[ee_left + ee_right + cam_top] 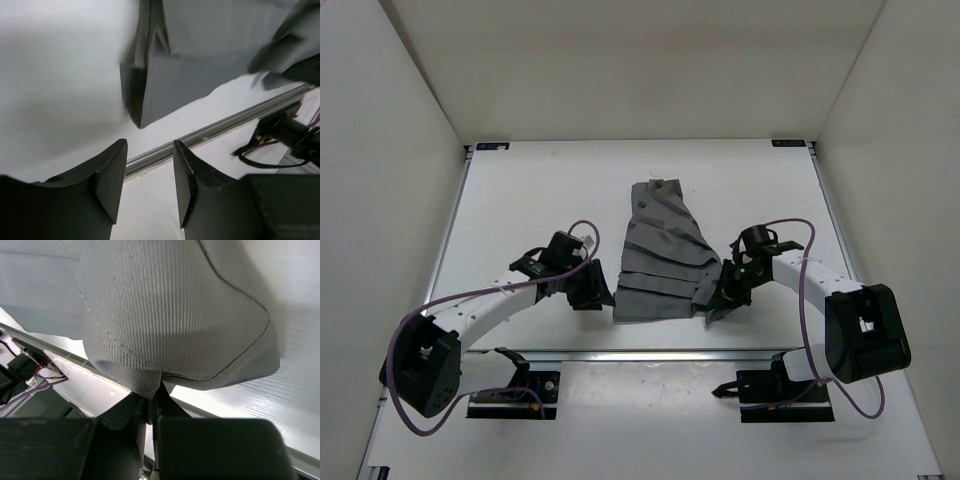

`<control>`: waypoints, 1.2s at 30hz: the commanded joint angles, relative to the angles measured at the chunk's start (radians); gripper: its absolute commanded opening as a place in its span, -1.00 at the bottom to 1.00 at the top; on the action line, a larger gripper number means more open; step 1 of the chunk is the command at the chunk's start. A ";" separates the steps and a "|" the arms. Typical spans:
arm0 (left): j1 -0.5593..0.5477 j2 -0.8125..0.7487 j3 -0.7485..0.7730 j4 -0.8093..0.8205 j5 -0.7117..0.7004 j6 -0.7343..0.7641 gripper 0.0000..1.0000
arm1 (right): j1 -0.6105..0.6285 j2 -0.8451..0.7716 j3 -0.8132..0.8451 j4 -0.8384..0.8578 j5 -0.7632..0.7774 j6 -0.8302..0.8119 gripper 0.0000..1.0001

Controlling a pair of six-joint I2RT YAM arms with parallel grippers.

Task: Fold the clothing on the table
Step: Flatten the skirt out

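Right wrist: clothing pinched in the right end effector (bunched above).

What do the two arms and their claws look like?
Both the left arm and the right arm have white links, bulky black joint housings and a looping purple cable. The left claw and the right claw each have two black fingers.

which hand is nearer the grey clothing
Right. The right hand is shut on the clothing at its near right corner; the left hand is open beside the left corner.
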 commanded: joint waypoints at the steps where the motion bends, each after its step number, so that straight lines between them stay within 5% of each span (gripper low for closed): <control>1: -0.068 -0.010 -0.072 0.085 -0.039 -0.098 0.06 | -0.007 -0.014 0.035 0.035 -0.003 -0.001 -0.99; 12: -0.193 0.101 -0.072 0.196 -0.228 -0.201 0.24 | 0.040 -0.009 0.044 0.043 -0.002 0.013 -1.00; 17: -0.220 0.196 -0.045 0.237 -0.275 -0.221 0.16 | 0.039 -0.020 0.058 0.041 -0.006 0.010 -1.00; 20: -0.192 0.256 -0.006 0.259 -0.275 -0.214 -0.58 | 0.037 -0.025 0.055 0.038 -0.006 0.005 -1.00; 21: -0.168 0.271 0.029 0.244 -0.272 -0.198 -1.00 | 0.033 -0.029 0.053 0.035 -0.009 0.004 -0.99; 24: -0.131 0.306 0.245 0.144 -0.265 -0.142 -1.00 | 0.022 -0.032 0.050 0.026 -0.009 -0.013 -1.00; 28: -0.144 0.398 0.779 -0.017 -0.303 -0.088 -1.00 | -0.003 -0.028 0.035 0.027 -0.014 -0.016 -1.00; 31: -0.105 0.559 0.995 -0.077 -0.136 -0.088 -0.93 | 0.005 -0.019 0.030 0.043 -0.020 -0.016 -1.00; 33: -0.106 0.590 0.952 -0.059 -0.062 -0.083 -0.39 | 0.016 0.001 0.036 0.044 -0.017 -0.018 -1.00; 35: -0.099 0.557 0.823 0.021 -0.038 -0.112 -0.15 | 0.025 -0.005 0.030 0.040 -0.009 -0.012 -1.00; 36: -0.092 0.511 0.707 0.105 -0.028 -0.136 -0.20 | 0.023 -0.008 0.027 0.041 -0.009 -0.012 -1.00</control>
